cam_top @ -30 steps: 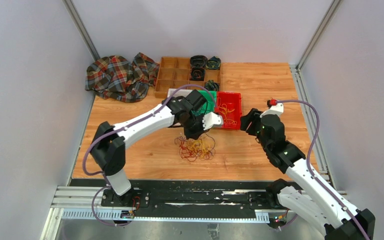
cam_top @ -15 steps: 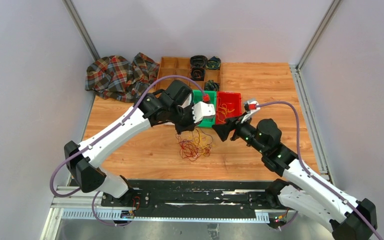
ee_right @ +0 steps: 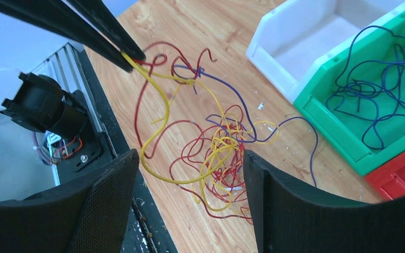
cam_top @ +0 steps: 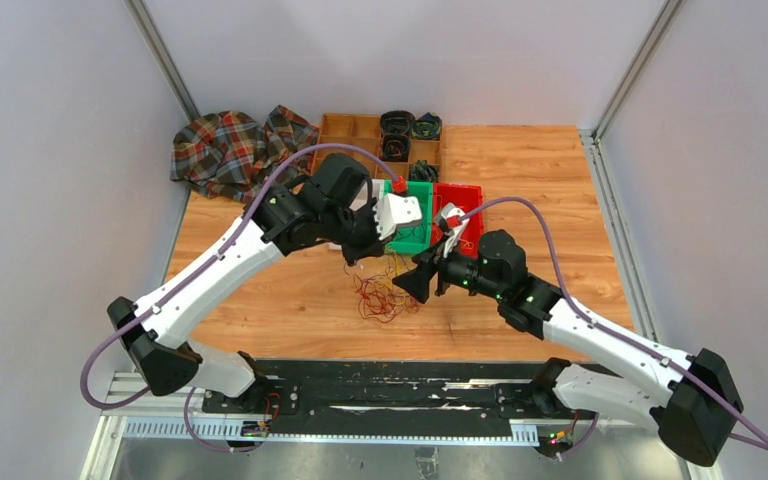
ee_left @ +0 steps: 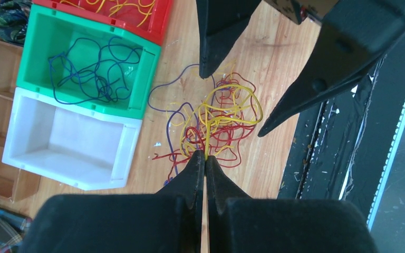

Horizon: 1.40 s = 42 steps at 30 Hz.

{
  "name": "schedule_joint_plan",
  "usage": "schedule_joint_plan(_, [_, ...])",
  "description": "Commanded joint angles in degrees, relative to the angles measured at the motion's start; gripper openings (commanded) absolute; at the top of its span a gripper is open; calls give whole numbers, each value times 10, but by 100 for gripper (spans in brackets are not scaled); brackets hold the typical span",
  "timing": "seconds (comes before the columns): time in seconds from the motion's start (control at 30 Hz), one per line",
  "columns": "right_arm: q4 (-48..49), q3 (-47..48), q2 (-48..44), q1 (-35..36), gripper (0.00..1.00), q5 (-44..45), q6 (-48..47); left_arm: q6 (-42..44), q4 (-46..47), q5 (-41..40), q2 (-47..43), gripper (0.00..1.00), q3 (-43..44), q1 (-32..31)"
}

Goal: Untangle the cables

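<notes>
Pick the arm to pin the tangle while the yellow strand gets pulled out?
Right. The right fingers are open above the cables, holding nothing. The left fingers are shut on a yellow strand raised from them, so that arm looks busy.

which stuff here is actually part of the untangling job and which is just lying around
In the job: the tangled cables; left claw shut on a yellow strand; right claw open above them; green bin and red bin holding loose strands; white bin, empty.
Lying about: plaid cloth; wooden tray with dark coils.
</notes>
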Motion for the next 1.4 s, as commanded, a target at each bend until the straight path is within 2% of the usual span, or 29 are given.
schedule_joint_plan(0.0, [0, 21, 17, 19, 71, -10, -26, 2, -14, 0, -17, 0, 30, 1])
schedule_joint_plan(0.07, [-8, 25, 21, 21, 67, 1, -29, 4, -18, 0, -21, 1, 33, 1])
schedule_joint_plan(0.13, [-20, 32, 25, 21, 56, 15, -30, 5, -19, 1, -27, 0, 30, 1])
schedule_joint_plan(0.23, [-27, 39, 20, 22, 31, 41, -33, 6, -20, 5, -33, 1, 20, 1])
schedule_joint_plan(0.37, [-27, 31, -14, 23, 2, 85, -29, 14, -24, 2, -38, 1, -1, 1])
schedule_joint_plan(0.43, [-26, 26, -33, 23, 1, 106, -27, 18, -24, -1, -39, 0, -9, 1])
schedule_joint_plan(0.63, [-23, 13, -77, 23, 1, 132, -22, 20, -24, 2, -40, 0, -31, 1])
schedule_joint_plan(0.87, [-27, 12, -77, 23, 2, 118, -29, 15, -24, 9, -40, 1, -21, 1])
schedule_joint_plan(1.03, [-40, 6, -72, 23, 31, 56, -67, 31, -24, 2, -43, 1, -8, 1])
schedule_joint_plan(1.13, [30, -37, -82, 23, 45, -31, -102, 37, -24, 6, -48, 0, -13, 1])
schedule_joint_plan(1.2, [83, -68, -93, 26, 53, -56, -133, 37, -24, 10, -50, 0, -16, 1])
schedule_joint_plan(1.23, [95, -77, -99, 27, 61, -59, -151, 37, -25, 11, -51, 1, -16, 1])
schedule_joint_plan(1.27, [97, -81, -102, 29, 65, -62, -171, 39, -27, 12, -52, 1, -14, 1])
schedule_joint_plan(1.37, [65, -69, -96, 30, 66, -69, -231, 45, -36, 16, -52, 1, -9, 1])
